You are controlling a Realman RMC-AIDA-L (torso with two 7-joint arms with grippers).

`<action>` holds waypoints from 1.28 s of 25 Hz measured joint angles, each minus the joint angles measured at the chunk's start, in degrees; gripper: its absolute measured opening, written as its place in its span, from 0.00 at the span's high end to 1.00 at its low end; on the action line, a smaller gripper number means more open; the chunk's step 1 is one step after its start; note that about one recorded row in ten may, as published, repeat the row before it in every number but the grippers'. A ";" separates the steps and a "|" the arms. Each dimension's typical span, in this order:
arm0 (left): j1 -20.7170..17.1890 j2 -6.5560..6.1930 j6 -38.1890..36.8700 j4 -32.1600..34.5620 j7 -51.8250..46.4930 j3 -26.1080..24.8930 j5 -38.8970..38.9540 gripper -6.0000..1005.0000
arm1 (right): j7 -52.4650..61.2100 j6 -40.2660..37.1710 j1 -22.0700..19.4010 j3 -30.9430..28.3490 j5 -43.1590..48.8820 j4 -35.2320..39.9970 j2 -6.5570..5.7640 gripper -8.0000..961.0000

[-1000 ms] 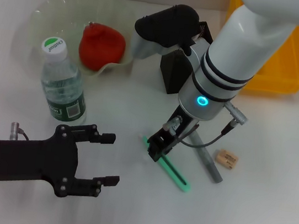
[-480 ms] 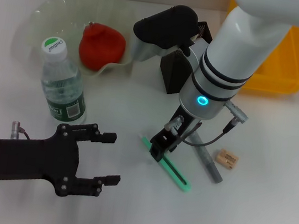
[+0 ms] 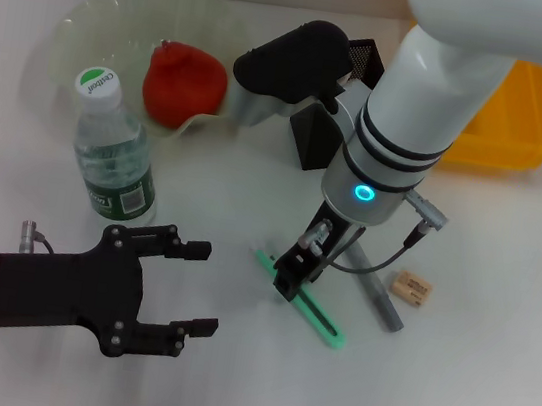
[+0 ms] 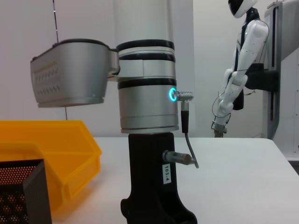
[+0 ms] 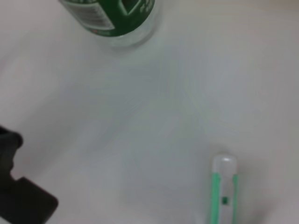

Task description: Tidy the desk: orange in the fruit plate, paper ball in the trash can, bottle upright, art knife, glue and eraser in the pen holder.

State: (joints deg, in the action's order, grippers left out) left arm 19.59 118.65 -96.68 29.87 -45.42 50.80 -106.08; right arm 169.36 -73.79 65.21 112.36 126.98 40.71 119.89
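The left gripper [image 3: 200, 289] hung idle nearest the robot with its fingers wide apart and nothing between them, well to the side of the working arm. The right gripper [image 3: 292, 267] stood low over the far end of the green knife [image 3: 303, 298], which lay flat on the desk [image 3: 467, 392]; whether its fingers were apart or together I cannot tell, since the arm hid them. The knife looked thin and flat, so a grasp from above could slip off it or skate it away, and a push sideways could knock it into the grey glue stick [image 3: 374, 293] just beside it, or on toward the eraser [image 3: 411, 286] a little past that. Left of the right gripper the bottle [image 3: 111, 155] stood upright, cap on. Beyond the gripper stood the black pen holder [image 3: 317, 129], its inside hidden by the arm. Farther left, the clear fruit plate [image 3: 85, 20] held the orange [image 3: 184, 85]; farthest right, the yellow bin [image 3: 525, 118] showed no contents I could make out
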 joint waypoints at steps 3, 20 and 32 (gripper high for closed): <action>0.00 0.00 0.00 0.00 0.02 0.00 0.00 0.26 | 0.00 0.17 0.24 1.38 -0.24 0.06 0.00 0.65; 0.19 0.00 0.00 0.01 0.08 0.00 0.08 0.26 | 0.00 0.64 0.99 5.63 -1.08 0.61 -0.01 0.65; 0.25 0.05 0.42 -0.08 0.08 -0.19 0.18 0.26 | 0.00 0.09 1.15 6.75 -1.12 1.44 0.00 0.82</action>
State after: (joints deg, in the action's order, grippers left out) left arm 19.85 118.70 -96.26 29.79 -45.35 50.61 -105.90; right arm 169.36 -73.70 66.36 119.12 125.85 42.15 119.88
